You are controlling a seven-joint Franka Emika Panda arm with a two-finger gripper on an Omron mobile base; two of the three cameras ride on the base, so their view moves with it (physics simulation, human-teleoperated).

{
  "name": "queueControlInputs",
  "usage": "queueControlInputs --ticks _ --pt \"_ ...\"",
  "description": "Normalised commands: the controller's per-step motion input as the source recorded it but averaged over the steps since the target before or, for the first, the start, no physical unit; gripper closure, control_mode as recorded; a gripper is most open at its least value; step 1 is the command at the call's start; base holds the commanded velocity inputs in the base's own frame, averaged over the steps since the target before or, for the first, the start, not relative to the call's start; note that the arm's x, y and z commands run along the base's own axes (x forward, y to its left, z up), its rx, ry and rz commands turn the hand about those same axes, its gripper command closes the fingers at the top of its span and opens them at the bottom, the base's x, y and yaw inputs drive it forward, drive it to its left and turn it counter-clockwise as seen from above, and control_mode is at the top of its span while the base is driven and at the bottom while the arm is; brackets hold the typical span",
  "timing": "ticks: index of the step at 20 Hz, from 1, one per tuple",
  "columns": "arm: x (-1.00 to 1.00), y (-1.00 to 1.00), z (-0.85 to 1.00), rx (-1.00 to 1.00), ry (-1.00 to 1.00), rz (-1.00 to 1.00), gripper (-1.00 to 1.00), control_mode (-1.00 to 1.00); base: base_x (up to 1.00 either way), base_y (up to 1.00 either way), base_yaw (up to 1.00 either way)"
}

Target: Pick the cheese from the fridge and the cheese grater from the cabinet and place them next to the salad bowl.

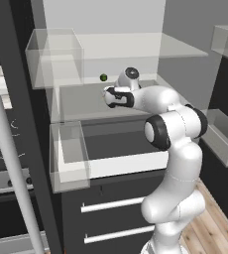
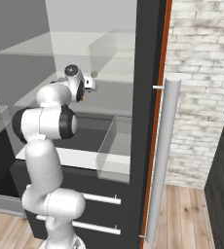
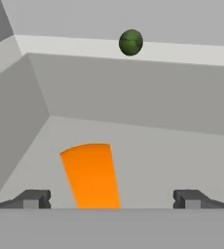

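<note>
Lying flat on a pale grey shelf floor inside the fridge [image 1: 111,49], the cheese [image 3: 91,176] shows in the hand view as an orange wedge whose long axis runs away from the camera toward the back wall, leaning slightly left at its far, curved end. Its near end is cut off by the bottom of that view. It sits between the two dark fingertips [image 3: 33,198], nearer the left one and touching neither; the gripper [image 3: 111,199] stands wide open and holds nothing.

Bare grey floor spreads to the right of the wedge and behind it up to the back wall. On the left, the floor meets a side wall that slants in close to the cheese. Above, a small dark green ball [image 3: 131,42] rests on the front edge of a higher ledge, well apart from the wedge.

From the left base view the arm reaches in over a translucent shelf, with the ball [image 1: 103,77] just beyond the hand. Clear bins [image 1: 54,57] hang on the open door to the left, and two drawer handles [image 1: 113,203] cross the dark front below.
</note>
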Motion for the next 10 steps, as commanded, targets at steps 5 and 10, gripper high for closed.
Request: queueControlInputs --ticks 5,10 --pt "0.10 0.08 -0.32 0.00 0.02 0.00 -1.00 -1.00 0.00 0.00 0.00" --pt "0.09 0.00 -0.20 0.00 0.00 0.00 -1.00 -1.00 0.00 0.00 0.00"
